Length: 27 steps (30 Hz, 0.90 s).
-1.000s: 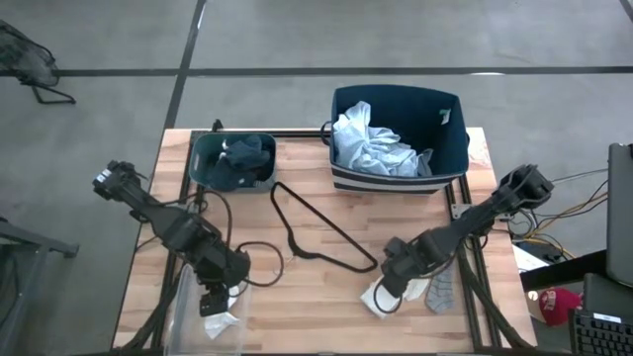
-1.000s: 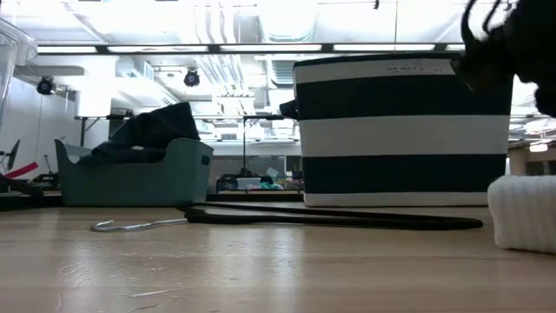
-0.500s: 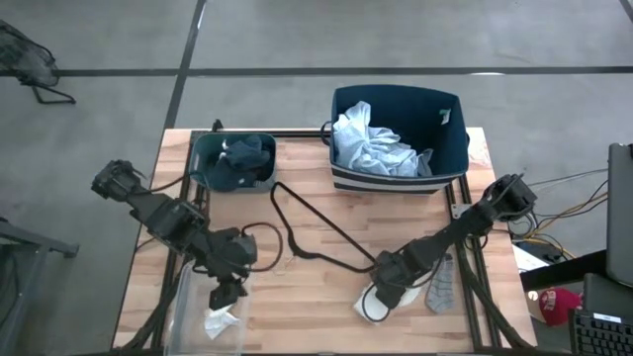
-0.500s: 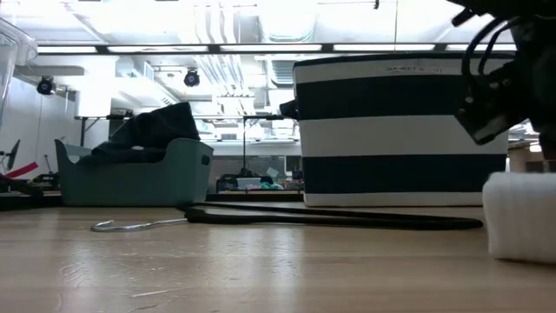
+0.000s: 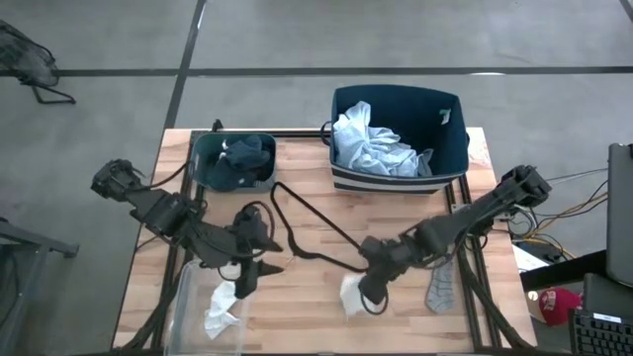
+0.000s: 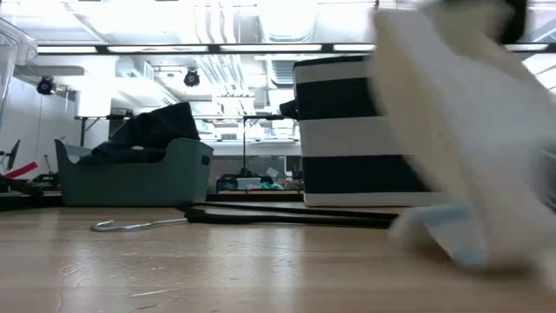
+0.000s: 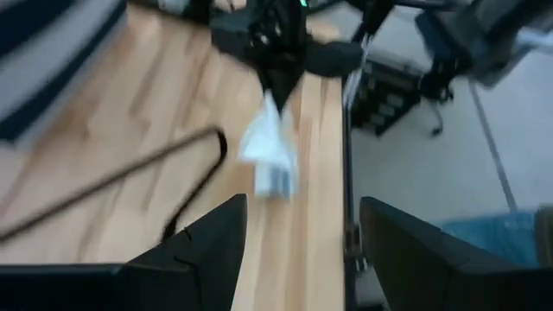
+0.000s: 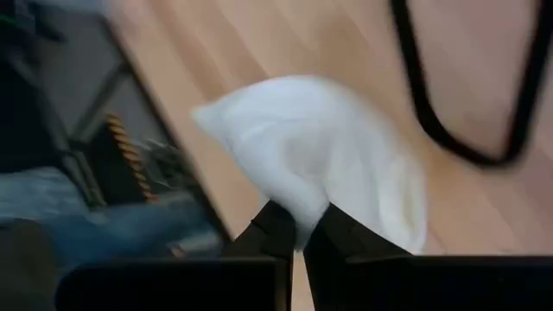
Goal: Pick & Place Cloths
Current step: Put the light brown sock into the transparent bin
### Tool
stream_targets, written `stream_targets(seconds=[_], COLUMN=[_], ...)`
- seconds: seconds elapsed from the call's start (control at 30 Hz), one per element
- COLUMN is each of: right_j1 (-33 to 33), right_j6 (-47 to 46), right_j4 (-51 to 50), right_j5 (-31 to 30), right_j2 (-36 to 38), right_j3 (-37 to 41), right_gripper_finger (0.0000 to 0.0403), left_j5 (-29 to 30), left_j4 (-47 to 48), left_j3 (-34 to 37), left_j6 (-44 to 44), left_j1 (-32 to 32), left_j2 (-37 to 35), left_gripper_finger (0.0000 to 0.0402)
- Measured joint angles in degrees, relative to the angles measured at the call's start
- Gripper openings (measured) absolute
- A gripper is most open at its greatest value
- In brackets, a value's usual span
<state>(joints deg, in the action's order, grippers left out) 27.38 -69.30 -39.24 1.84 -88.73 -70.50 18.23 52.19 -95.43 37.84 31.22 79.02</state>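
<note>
A small white sock (image 5: 350,295) is one of the cloths; my right gripper (image 5: 366,293) is shut on it over the table's near middle. In the low view the sock (image 6: 460,130) is a large blur. A grey sock (image 5: 440,287) lies flat near the right edge. My left gripper (image 5: 255,273) stands open over the wood, right of a clear tray (image 5: 188,321) holding a white cloth (image 5: 220,311). Its fingers (image 7: 203,250) frame the right gripper and the hanging sock (image 7: 270,149). Dark cloths fill the teal bin (image 5: 206,170); pale blue ones lie in the navy bin (image 5: 450,148). My right gripper pinches a bunched part of the white sock (image 8: 298,200) between its two shut fingers. The fingers come from above, slanting down. The sock hangs below them; whether its lower end (image 7: 276,183) touches the table, I cannot tell.
A thin black wire hanger (image 5: 316,232) lies across the middle of the table, just far of both grippers. The striped navy bin (image 6: 347,130) and the teal bin (image 6: 139,169) stand along the far edge. Bare wood shows between the grippers.
My right gripper has shut on the white sock and gone toward the table's left, taking the sock along from beside the grey sock. My left gripper has moved from over the clear tray toward the right and the far edge, staying open.
</note>
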Motion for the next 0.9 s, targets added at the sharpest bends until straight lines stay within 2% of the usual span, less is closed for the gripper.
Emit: stream_targets(seconds=[0.2,0.47,0.63,0.9], right_j1=[-2.95,-6.05,-7.33,-8.8], right_j6=[7.21,14.37,18.74,22.0], right_j4=[-2.36,-2.41,-2.36,-2.03], right_j5=[-3.5,-8.37,-8.62,-9.52], right_j2=[-1.06,-3.21,-4.06,-4.75], right_j3=[-12.87,-26.75,-33.06,-38.13], right_gripper_finger=[0.0009,0.0009,0.0009,0.0009], left_j5=[1.76,1.13,0.34,0.75], left_j4=[-6.85,-11.52,-11.6,-13.35], left_j3=[0.07,0.08,0.08,0.08], left_j6=[-4.26,-3.69,-3.68,-6.53], left_j1=[-2.86,-6.52,-6.98,-7.23], left_j2=[0.15,2.05,3.75,5.37], left_gripper_finger=[0.0229,0.023,0.023,0.0222])
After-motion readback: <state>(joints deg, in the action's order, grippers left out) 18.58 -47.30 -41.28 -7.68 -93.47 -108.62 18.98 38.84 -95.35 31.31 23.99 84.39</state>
